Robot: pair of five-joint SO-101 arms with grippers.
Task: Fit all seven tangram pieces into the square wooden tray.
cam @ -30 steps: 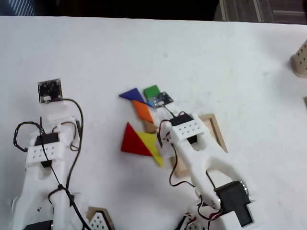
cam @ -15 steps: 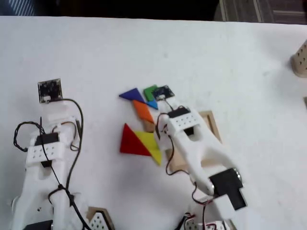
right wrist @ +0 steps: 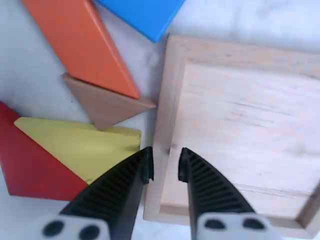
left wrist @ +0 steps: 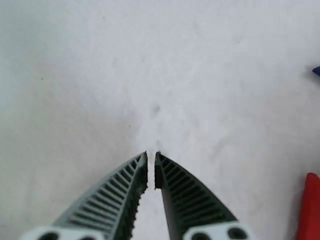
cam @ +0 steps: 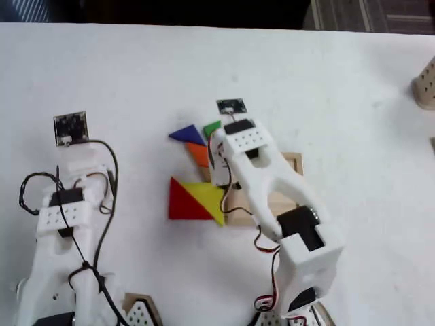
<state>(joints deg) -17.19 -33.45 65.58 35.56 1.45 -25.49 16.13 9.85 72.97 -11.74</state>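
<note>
1. Fingers on the right gripper (right wrist: 165, 163) are cracked open just a sliver and have hold of nothing. They hang right over the rim of the shallow square wooden tray (right wrist: 240, 120), on the side facing the pieces.
2. The left gripper (left wrist: 151, 157) is pinched almost closed, with only a hairline slit and nothing in it, over bare white table (left wrist: 150, 60). My guess is it's parked there to keep out of the way.
3. The tray sits mid-table, partly under the right arm. What I can see of its floor is bare pale wood with a light grain and a raised rim, so by my read nothing is fitted yet.
4. The pieces are bunched just beside that rim:
   - a flat orange parallelogram (right wrist: 82, 42)
   - a small brown triangle (right wrist: 107, 106) right up against it, tip pointing at the rim
   - a yellow triangle (right wrist: 82, 147) butted up to a big red triangle (right wrist: 27, 165)
   - a blue piece (right wrist: 142, 12) near the tray's corner
   - a green piece (cam: 212, 127) a bit farther out, next to the arm
5. Why so close? Probably so each one needs only a short nudge over the rim. They look thin and flat with bright colours, so I'd bet they're fiddly to pinch straight off the table.
</note>
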